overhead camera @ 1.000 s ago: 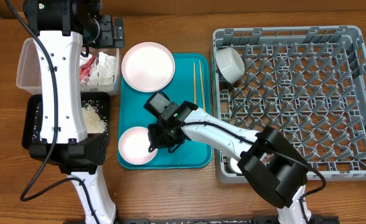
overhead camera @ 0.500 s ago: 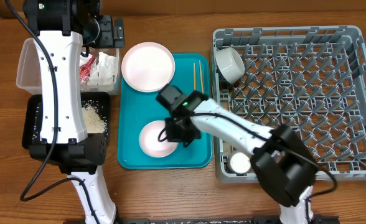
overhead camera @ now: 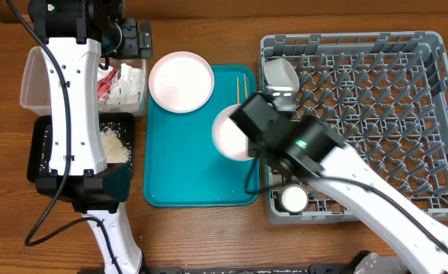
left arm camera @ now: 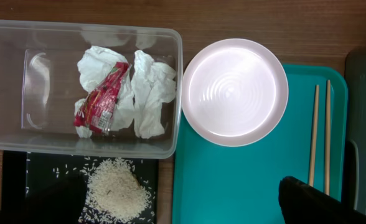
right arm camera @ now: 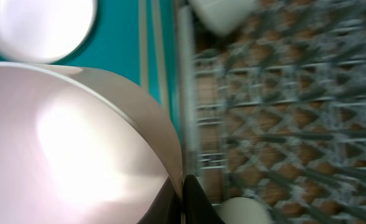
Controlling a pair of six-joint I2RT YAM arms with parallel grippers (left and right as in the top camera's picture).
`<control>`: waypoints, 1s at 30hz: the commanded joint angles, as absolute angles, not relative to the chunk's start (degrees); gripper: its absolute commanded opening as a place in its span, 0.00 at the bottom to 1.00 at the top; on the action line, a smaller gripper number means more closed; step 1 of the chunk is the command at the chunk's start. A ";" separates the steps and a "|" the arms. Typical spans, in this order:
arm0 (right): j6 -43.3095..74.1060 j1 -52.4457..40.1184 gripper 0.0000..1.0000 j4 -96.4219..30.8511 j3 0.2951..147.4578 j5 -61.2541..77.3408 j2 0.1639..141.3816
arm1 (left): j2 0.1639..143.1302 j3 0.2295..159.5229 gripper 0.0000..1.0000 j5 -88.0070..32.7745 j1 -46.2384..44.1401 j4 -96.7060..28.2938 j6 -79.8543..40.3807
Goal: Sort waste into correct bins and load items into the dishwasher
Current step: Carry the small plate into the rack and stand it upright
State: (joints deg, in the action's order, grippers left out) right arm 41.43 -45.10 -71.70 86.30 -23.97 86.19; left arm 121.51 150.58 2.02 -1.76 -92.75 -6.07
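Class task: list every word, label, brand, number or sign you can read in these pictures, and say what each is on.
No text can be read.
The red wrapper in the clear tub may carry print, but it is too crumpled and small to make out.
The white plate, rack and teal tray show no lettering.

No words, numbers or brand marks can be read anywhere. One printed surface is the crumpled red-and-white wrapper point(left arm camera: 99, 99), lying in the clear tub point(left arm camera: 170, 43) near the far left corner of the counter. Its print is too creased and small to make out. Tiny white marks on a dark strip point(overhead camera: 209, 270) at the counter's near edge are also illegible.
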 commanded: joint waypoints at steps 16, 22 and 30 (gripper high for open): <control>55.40 -40.51 0.04 -91.96 87.39 -72.97 91.74 | 120.64 151.61 1.00 2.57 -1.43 -92.60 -6.85; 43.72 -36.84 0.04 -86.59 87.39 -76.40 98.08 | 120.64 151.61 1.00 2.57 -1.43 -92.60 -6.83; 26.24 -36.77 0.04 -75.31 87.39 -76.01 106.98 | 120.64 151.61 1.00 2.57 -1.43 -92.60 -6.85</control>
State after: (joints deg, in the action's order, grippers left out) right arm 34.85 -36.53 -76.01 86.39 -74.00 105.16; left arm 121.51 150.58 2.02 -1.76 -92.77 -6.07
